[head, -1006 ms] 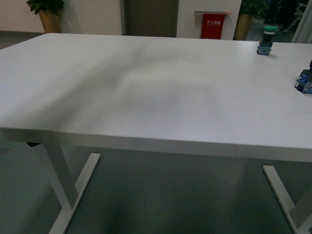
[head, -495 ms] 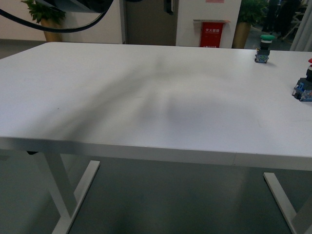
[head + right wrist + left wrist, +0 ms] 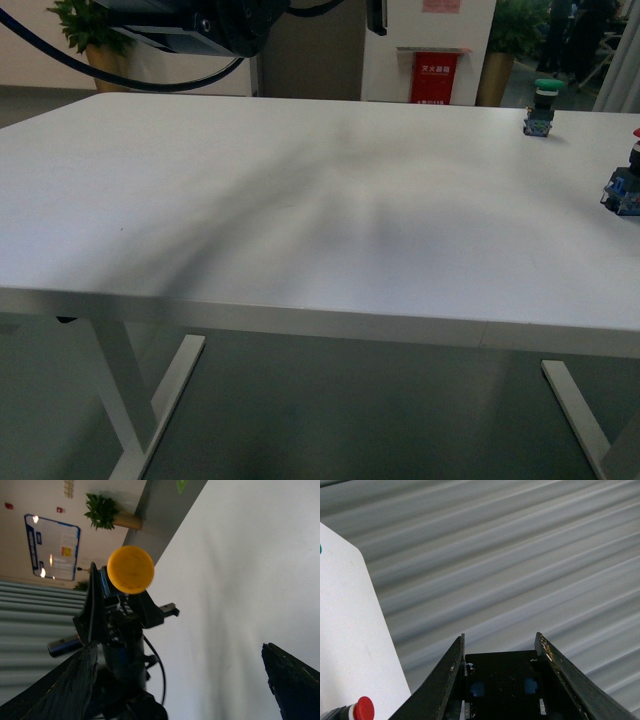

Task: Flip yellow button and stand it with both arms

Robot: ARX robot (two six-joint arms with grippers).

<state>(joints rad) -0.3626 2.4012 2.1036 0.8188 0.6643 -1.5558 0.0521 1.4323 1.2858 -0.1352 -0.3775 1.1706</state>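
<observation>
The yellow button's round yellow cap (image 3: 131, 569) faces the right wrist camera, held up in the air above the white table (image 3: 240, 555). My left gripper (image 3: 120, 592) is shut on the body behind the cap. In the left wrist view, the left gripper (image 3: 500, 652) clamps the button's dark contact block (image 3: 500, 685) between both fingers. My right gripper (image 3: 180, 680) is open wide with nothing between its fingers, a short way from the button and pointing towards it. The front view shows only dark arm parts and cable (image 3: 200, 25) at the top left; the button is out of that view.
A green-capped button (image 3: 541, 105) stands at the table's far right. A red-capped button (image 3: 625, 185) sits at the right edge and also shows as the red cap (image 3: 362, 709). Potted plants and a red sign stand beyond the white table (image 3: 300, 200).
Dark arm parts and cable have come into the top left of the front view, more of them than half a second ago. The table sits slightly lower in that view.
</observation>
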